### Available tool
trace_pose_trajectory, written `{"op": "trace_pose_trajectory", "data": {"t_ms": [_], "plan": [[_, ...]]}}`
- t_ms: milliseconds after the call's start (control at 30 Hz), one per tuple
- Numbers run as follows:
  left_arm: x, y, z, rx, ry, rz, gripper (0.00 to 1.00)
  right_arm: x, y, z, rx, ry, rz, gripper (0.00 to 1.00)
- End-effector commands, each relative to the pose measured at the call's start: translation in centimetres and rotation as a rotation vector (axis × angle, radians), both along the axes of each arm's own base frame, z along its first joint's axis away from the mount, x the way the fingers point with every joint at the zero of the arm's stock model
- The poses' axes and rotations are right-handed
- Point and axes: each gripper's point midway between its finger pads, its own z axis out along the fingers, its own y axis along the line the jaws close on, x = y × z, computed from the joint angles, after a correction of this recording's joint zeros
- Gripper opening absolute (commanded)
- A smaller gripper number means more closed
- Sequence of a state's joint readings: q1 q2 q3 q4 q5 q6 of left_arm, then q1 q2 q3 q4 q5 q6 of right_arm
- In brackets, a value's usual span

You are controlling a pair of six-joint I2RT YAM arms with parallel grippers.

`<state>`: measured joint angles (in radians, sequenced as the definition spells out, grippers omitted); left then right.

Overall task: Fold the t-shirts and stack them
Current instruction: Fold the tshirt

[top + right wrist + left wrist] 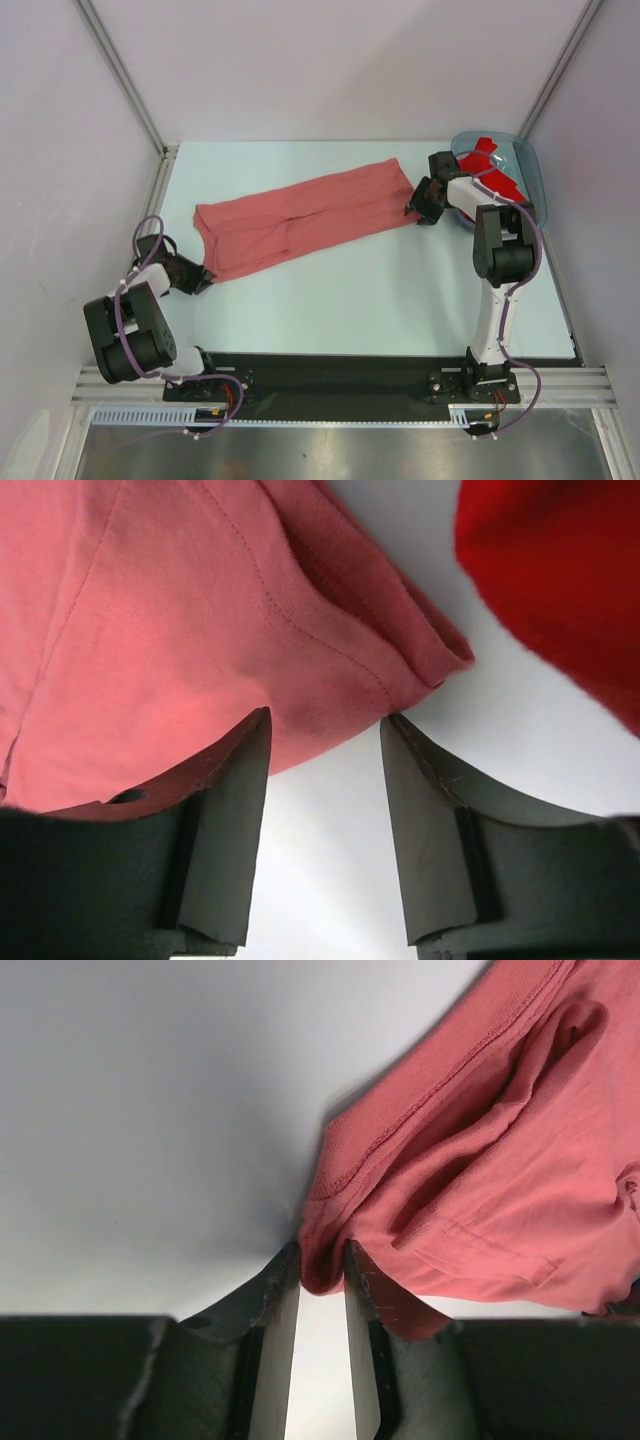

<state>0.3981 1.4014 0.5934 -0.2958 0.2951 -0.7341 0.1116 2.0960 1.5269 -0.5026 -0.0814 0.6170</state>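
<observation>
Left tool (320, 1250): I see it pinching the near-left corner of the salmon t-shirt (300, 220).
Right tool (325, 720): spread over its near-right corner.
Red t-shirt (487, 150): in the far-right bin (537, 175).

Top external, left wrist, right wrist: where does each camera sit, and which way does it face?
Top external: above and behind the robot, looking down on the table, pink shirt and bin; left arm and right arm show, bases included.
Left wrist: on the left arm, facing along the left claw, which pinches the shirt's corner.
Right wrist: on the right arm, facing past the open right claw at the shirt's other end and a red shirt.
Shared: all three show the pink shirt.
</observation>
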Motion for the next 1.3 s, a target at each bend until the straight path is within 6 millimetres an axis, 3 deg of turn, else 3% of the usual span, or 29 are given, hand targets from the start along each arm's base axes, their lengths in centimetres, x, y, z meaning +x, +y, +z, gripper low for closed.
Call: {"op": "trace_pose_trajectory", "data": {"t_ms": [0, 200, 267, 300, 333, 400, 533, 733, 767, 800, 933, 1000, 1033, 1267], "plan": [[-0.7, 0.9, -1.2, 0.042, 0.057, 0.016, 0.28, -0.2, -1.1, -1.7, -0.069, 0.022, -0.040, 0.52], [-0.2, 1.1, -1.3, 0.040, 0.056, 0.015, 0.18, -0.4, -2.2, -2.4, -0.120, 0.041, -0.067, 0.45], [-0.1, 1.2, -1.3, 0.044, 0.057, 0.012, 0.14, -0.8, -2.3, -2.7, -0.122, 0.053, -0.063, 0.38], [0.0, 1.3, -1.3, 0.049, 0.056, 0.009, 0.10, -0.8, -2.3, -2.8, -0.124, 0.054, -0.060, 0.32], [0.2, 1.5, -1.2, 0.058, 0.052, 0.007, 0.08, -1.1, -2.3, -3.0, -0.127, 0.060, -0.054, 0.14], [0.2, 1.8, -1.3, 0.072, 0.061, 0.007, 0.00, -1.5, -2.4, -3.2, -0.137, 0.071, -0.042, 0.00], [1.5, 3.0, -0.7, 0.118, 0.043, 0.007, 0.00, -3.1, -2.2, -3.3, -0.173, 0.094, 0.002, 0.00], [4.4, 5.2, 0.2, 0.181, 0.030, 0.013, 0.00, -8.2, -2.5, -3.6, -0.237, 0.131, 0.076, 0.00], [4.8, 5.5, 0.3, 0.189, 0.029, 0.010, 0.00, -8.7, -2.5, -3.0, -0.248, 0.116, 0.079, 0.00], [5.2, 5.8, 0.3, 0.199, 0.031, 0.012, 0.00, -10.4, -2.9, -3.8, -0.260, 0.146, 0.083, 0.00], [6.9, 7.1, 0.5, 0.233, 0.034, 0.005, 0.00, -13.4, -3.7, -4.2, -0.266, 0.174, 0.073, 0.00], [7.2, 7.5, -0.3, 0.240, 0.057, -0.008, 0.00, -14.3, -3.5, -3.4, -0.253, 0.167, 0.067, 0.00], [7.9, 7.8, 0.1, 0.247, 0.045, -0.012, 0.00, -15.9, -3.6, -3.8, -0.251, 0.191, 0.065, 0.00], [10.5, 8.4, -0.9, 0.255, 0.039, -0.043, 0.00, -23.2, -0.3, -3.3, -0.189, 0.219, 0.084, 0.00]]}}
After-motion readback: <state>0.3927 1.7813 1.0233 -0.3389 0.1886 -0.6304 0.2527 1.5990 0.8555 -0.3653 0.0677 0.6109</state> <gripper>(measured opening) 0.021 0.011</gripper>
